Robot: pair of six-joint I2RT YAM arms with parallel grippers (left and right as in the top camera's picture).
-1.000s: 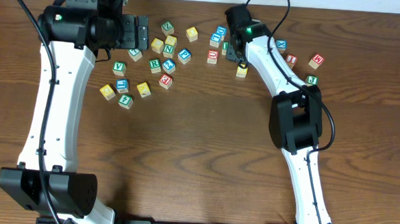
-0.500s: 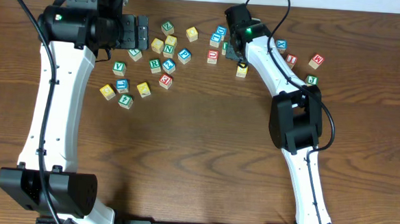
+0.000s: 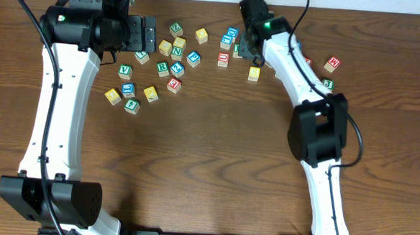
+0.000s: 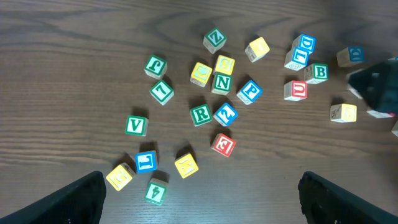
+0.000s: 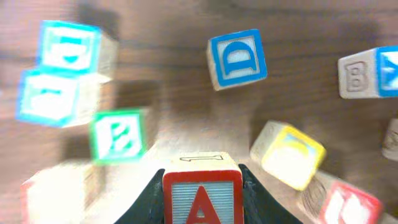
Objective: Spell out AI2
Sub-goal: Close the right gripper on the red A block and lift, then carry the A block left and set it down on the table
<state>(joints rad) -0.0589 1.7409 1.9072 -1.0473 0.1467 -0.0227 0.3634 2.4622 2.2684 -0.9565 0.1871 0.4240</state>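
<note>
While the right gripper [image 5: 202,186] clasps the red A block [image 5: 202,202] and the left gripper [image 4: 214,200] hangs released, lifting straight up best avoids the neighbouring blocks [image 5: 236,59].

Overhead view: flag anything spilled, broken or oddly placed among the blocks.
Nothing looks broken or spilled. The blocks lie scattered at all angles on the table, in no order. Only the A block differs: it sits clamped in the right pincer.
</note>
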